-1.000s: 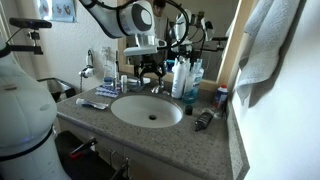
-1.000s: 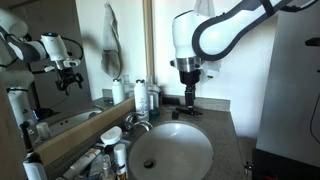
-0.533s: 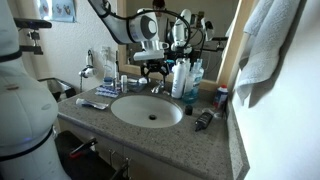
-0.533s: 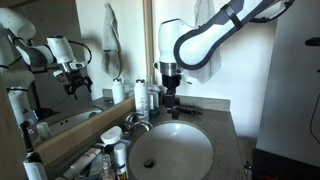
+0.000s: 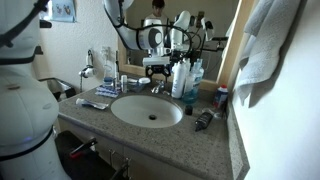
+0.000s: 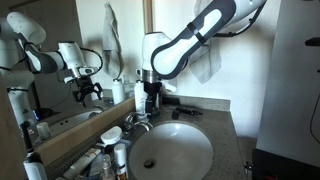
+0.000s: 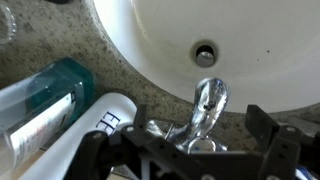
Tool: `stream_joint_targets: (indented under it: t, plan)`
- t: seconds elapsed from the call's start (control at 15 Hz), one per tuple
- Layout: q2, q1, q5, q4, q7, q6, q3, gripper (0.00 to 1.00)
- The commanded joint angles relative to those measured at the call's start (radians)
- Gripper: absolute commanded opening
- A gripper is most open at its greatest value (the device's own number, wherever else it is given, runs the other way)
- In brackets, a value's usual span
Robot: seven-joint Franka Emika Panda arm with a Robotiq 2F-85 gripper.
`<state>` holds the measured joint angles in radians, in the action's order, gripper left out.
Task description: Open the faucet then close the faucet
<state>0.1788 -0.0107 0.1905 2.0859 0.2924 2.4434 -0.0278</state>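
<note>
The chrome faucet (image 5: 155,88) stands behind the round white basin (image 5: 125,112) and also shows in an exterior view (image 6: 134,122). My gripper (image 5: 157,69) hangs just above it, near the blue-and-white bottles (image 5: 185,78). In the wrist view the curved spout (image 7: 208,105) and the lever base lie between my two dark fingers (image 7: 268,130). The gripper (image 7: 178,130) is open, its jaws wide apart on either side of the faucet and not touching it. The basin (image 7: 250,35) and its drain fill the top of that view.
A teal bottle (image 7: 45,92) and a white tube (image 7: 100,120) lie close beside the faucet. A black object (image 5: 203,120) lies on the granite counter (image 5: 205,145). Toiletries (image 5: 97,98) sit beside the basin. A towel (image 5: 265,50) hangs nearby. The mirror (image 6: 60,50) backs the counter.
The arm has moved back across the basin to the faucet. The gripper has come down from over the front of the basin to just over the tap.
</note>
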Motion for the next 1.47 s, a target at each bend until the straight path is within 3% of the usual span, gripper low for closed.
stream_joint_targets:
  t: [0.0,0.27,0.33,1.0,1.07,1.4]
  plan:
    - [0.066,0.012,-0.066,-0.086,0.064,0.014,-0.019,1.00]
    - [0.096,0.016,-0.087,-0.122,0.076,0.011,-0.025,1.00]
    - [0.099,0.017,-0.088,-0.126,0.077,0.009,-0.026,0.81]
    - [0.111,0.019,-0.110,-0.130,0.084,0.013,-0.040,0.05]
    - [0.109,0.020,-0.112,-0.130,0.084,0.013,-0.040,0.09]
    - [0.094,0.010,-0.090,-0.132,0.064,0.032,-0.035,0.09]
